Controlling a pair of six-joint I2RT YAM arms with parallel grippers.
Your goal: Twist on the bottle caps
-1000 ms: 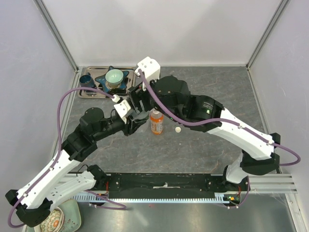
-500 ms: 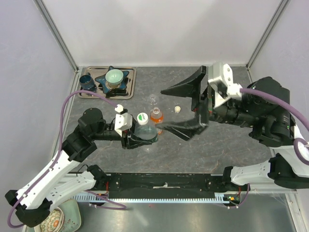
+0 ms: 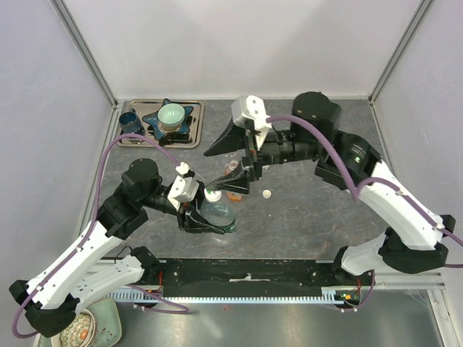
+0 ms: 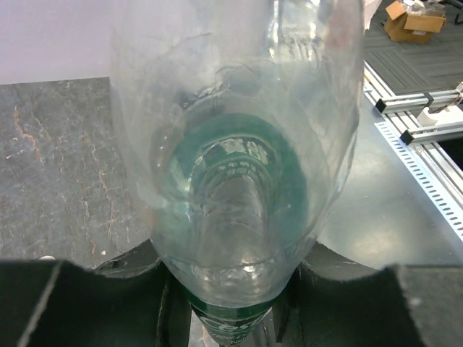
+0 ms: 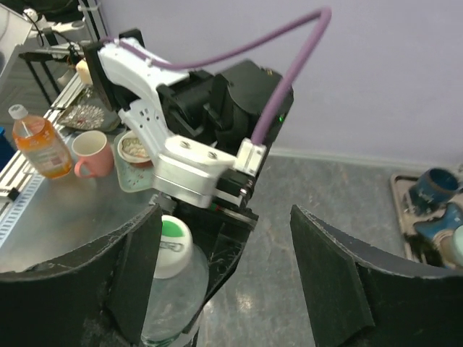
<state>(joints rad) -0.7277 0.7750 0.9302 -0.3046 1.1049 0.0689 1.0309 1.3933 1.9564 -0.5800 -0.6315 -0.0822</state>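
Grip on the left was firm: the left gripper (image 4: 231,303) had its jaws closed on the green-tinted bottle (image 4: 231,181), and a white cap (image 5: 172,246) sat on the bottle's neck. The right gripper (image 3: 211,172) hung just beyond it, jaws spread wide and holding nothing. In the right wrist view the left wrist housing (image 5: 189,170) filled the gap between them. The orange bottle (image 3: 232,172) stood on the worktop (image 3: 318,217), partly hidden by the right gripper's lower finger. A loose cap (image 3: 267,194) lay near it. At the far left a tray (image 3: 194,141) held a dark blue cup (image 3: 129,119) and a pale green bowl (image 3: 172,113).
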